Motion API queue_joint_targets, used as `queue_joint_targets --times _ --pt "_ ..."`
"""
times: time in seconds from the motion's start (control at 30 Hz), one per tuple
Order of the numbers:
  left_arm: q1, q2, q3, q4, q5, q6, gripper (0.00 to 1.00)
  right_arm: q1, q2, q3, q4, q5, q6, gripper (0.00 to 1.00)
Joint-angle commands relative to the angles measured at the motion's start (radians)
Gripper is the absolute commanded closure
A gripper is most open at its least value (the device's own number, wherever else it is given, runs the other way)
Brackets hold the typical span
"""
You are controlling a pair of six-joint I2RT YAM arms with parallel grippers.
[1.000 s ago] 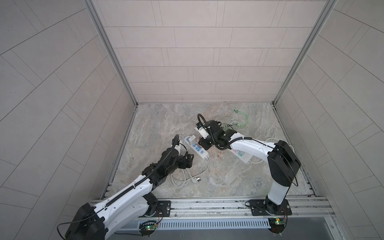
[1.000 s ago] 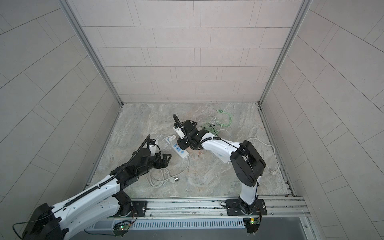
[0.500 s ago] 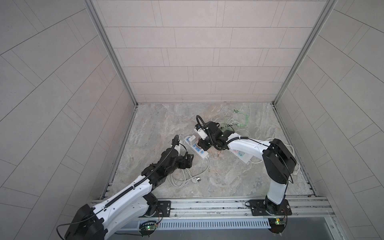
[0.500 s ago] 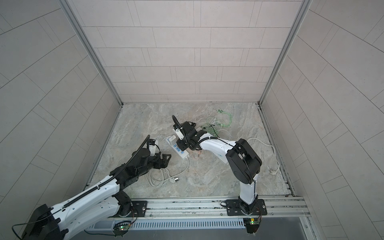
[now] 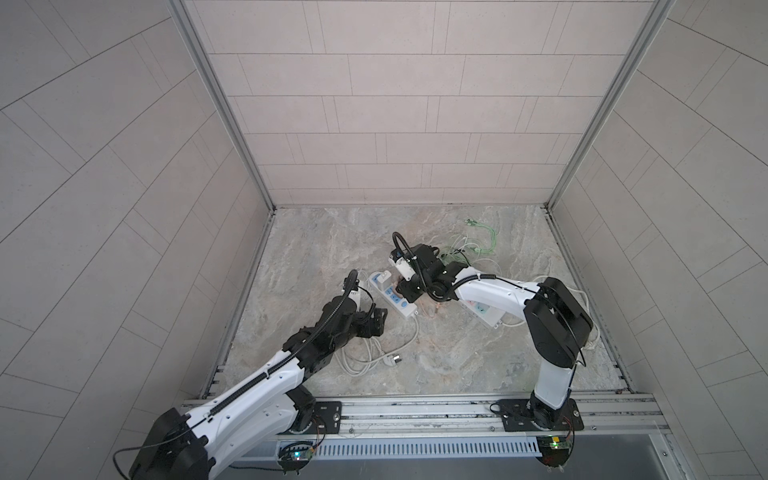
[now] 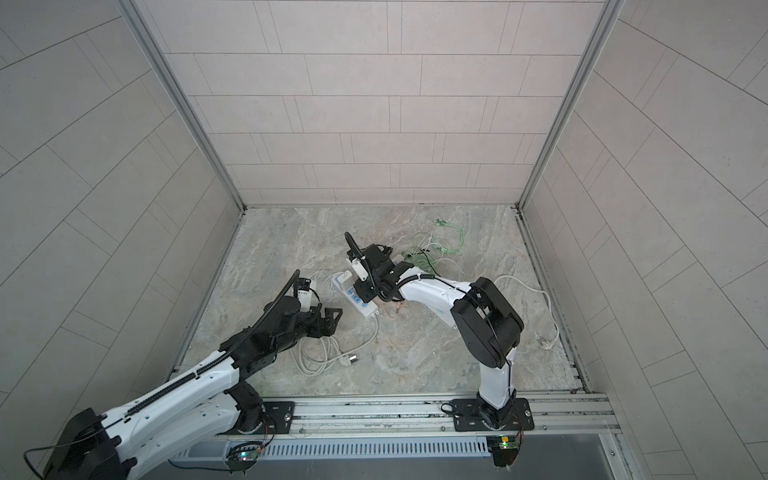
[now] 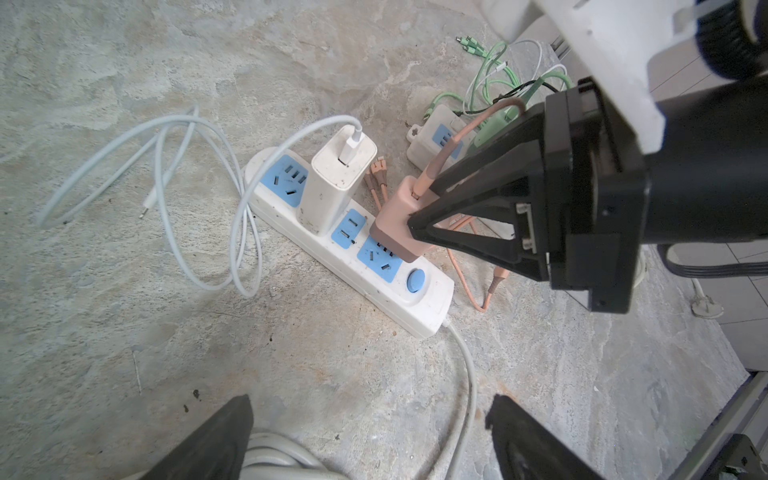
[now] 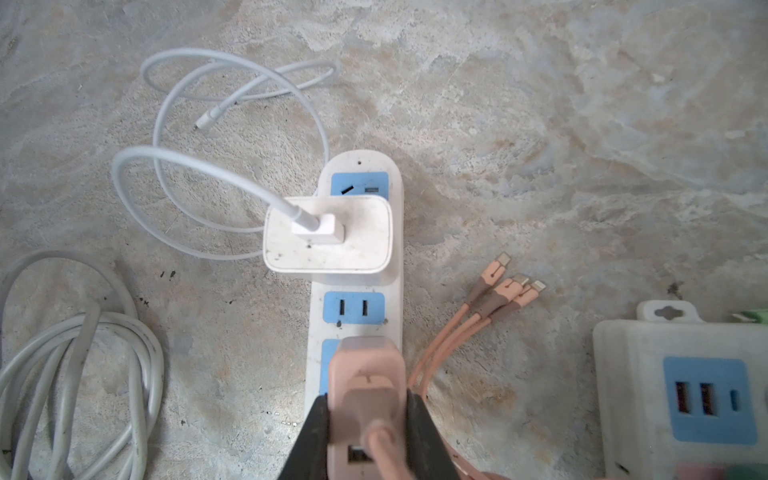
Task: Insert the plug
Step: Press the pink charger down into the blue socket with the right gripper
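Observation:
A pink plug (image 8: 365, 374) with a pink cable is clamped between the black fingers of my right gripper (image 8: 365, 415). It stands slightly tilted on the white power strip (image 7: 424, 316), its base against the blue socket beside the round blue switch (image 7: 415, 279). Whether its prongs are inside is hidden. A white charger (image 7: 332, 183) is plugged in two sockets further along. In both top views the strip (image 5: 409, 311) (image 6: 370, 311) lies mid-floor. My left gripper (image 7: 370, 405) hovers open and holds nothing, a short way from the strip's cord end.
A coil of thick white cord (image 8: 70, 365) lies under the left gripper. A second white socket block (image 8: 623, 374) and pink cable ends (image 8: 511, 286) lie beside the strip. Green cables (image 5: 478, 245) sprawl behind. Tiled walls enclose the floor.
The right arm has shifted slightly left with the plug at the strip. The left arm has stayed put.

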Motion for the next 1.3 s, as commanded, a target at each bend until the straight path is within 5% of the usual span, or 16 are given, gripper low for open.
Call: queue_joint_targets --times 0.0,0.73,1.27 --pt "0.004 0.001 -0.005 0.009 -0.007 0.014 0.05 0.012 -0.002 -0.026 -0.023 0.037 -0.010 1.00" --pt "0.007 -0.060 0.021 -0.066 -0.072 0.020 0.04 0.060 0.103 -0.097 -0.027 0.154 0.085 1.00" --pt "0.058 -0.175 0.053 -0.176 -0.382 -0.009 0.00 0.060 0.139 -0.005 -0.097 0.167 0.083 0.92"
